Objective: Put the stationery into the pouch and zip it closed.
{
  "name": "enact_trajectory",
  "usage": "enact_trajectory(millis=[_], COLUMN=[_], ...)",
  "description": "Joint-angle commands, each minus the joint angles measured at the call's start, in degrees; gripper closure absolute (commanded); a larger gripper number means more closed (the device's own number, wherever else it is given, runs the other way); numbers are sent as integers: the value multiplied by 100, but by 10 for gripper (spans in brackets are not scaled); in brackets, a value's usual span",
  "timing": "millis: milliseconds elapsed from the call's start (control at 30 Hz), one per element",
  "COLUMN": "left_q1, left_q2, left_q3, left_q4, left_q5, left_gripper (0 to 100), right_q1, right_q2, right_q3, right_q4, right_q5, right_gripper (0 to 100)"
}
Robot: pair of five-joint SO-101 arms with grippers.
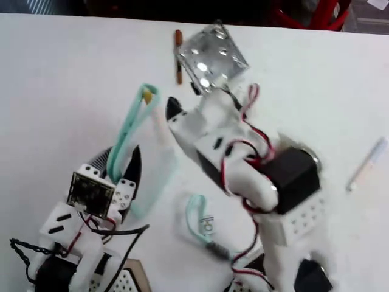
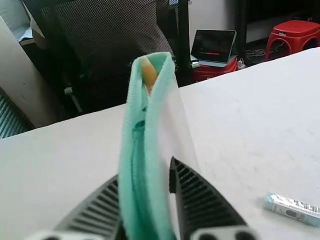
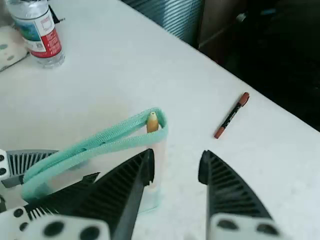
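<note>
mint pouch (image 2: pixel 145 125) pinched in left gripper (image 2: pixel 145 172); right gripper (image 3: pixel 176 155) parted just beside

High view looks down; both wrist views closely face the pouch (image 2: pixel 145 165).

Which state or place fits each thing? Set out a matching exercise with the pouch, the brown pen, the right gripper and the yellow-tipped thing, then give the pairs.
Things:
1. pouch
2. brown pen
3. right gripper
4. yellow-tipped thing

States or places:
a. open, holding nothing
b. inside the pouch, at its end
c. clamped in the left gripper
d. lying loose on the table

Pairs: 1-c, 2-d, 3-a, 4-b.
</note>
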Motion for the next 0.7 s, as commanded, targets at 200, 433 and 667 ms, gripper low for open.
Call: enact_trajectory(millis=[200,433,667], left_q1=[75,75,75], left_q2=[-22,-22,-22], left_q3=[-18,-18,-9], left_q4=[-114,-114,-105], left_q5=[-35,-35,-35], left_gripper=[932,935,935], right_q1=[-620,-637,-637], right_q2=[1613,2009,2053], right_q3=[-2277,-2321,-2163], right_q4=[585,593,620], right_q5=[-149,-149,-404], right_gripper=[872,872,875])
